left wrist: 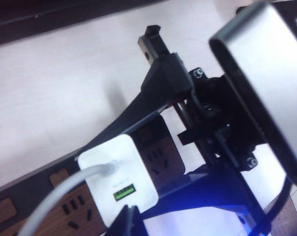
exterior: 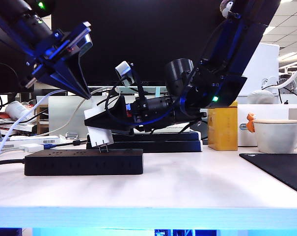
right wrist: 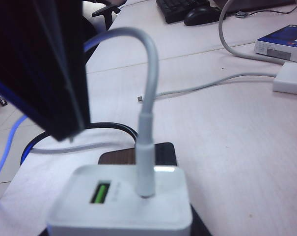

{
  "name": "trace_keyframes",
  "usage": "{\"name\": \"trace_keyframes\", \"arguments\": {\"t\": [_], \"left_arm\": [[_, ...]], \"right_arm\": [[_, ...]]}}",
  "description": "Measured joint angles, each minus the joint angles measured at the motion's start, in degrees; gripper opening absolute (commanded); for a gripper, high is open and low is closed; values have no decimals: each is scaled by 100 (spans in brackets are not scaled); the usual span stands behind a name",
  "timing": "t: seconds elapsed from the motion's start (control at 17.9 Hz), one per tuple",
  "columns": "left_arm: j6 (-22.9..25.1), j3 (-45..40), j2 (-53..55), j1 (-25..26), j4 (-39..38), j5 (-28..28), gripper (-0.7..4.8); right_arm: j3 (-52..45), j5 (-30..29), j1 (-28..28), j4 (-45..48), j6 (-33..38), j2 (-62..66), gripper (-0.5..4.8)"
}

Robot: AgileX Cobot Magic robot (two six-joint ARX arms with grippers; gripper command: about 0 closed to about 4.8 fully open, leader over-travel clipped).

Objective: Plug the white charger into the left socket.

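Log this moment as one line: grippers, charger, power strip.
left gripper: shut, tip above charger | right gripper: holds white charger tilted | prongs just over black power strip, not seated

Charger (exterior: pixel 100 129) hangs tilted just above the power strip (exterior: pixel 83 162) on the bench (exterior: pixel 187 187), right hand (exterior: pixel 105 123) holding it from the right, left hand (exterior: pixel 88 96) above; mug (exterior: pixel 278 134) far right.

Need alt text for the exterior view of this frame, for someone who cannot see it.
The right gripper holds the white charger tilted above the black power strip, prongs just over its sockets, not yet in. The shut left gripper points down at the charger's top, beside the white cable.
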Motion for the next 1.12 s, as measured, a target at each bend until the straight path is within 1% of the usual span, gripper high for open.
{"name": "trace_keyframes", "arguments": {"t": [0.45, 0.61, 0.72, 1.0, 1.12], "left_arm": [[0, 0, 142, -70, 90, -28, 13], [0, -4, 144, -302, 153, -330, 13], [0, -4, 160, -407, 175, -372, 13], [0, -4, 199, -461, 214, -579, 13], [0, 0, 199, -461, 170, -756, 12]], "right_arm": [[11, 2, 0, -79, -2, -11, 62], [13, -9, 0, -92, -2, -13, 62], [13, -28, -2, -94, -7, -13, 62], [22, -81, -7, -179, -37, -17, 62], [31, -81, -7, -221, -39, -17, 62]]}}
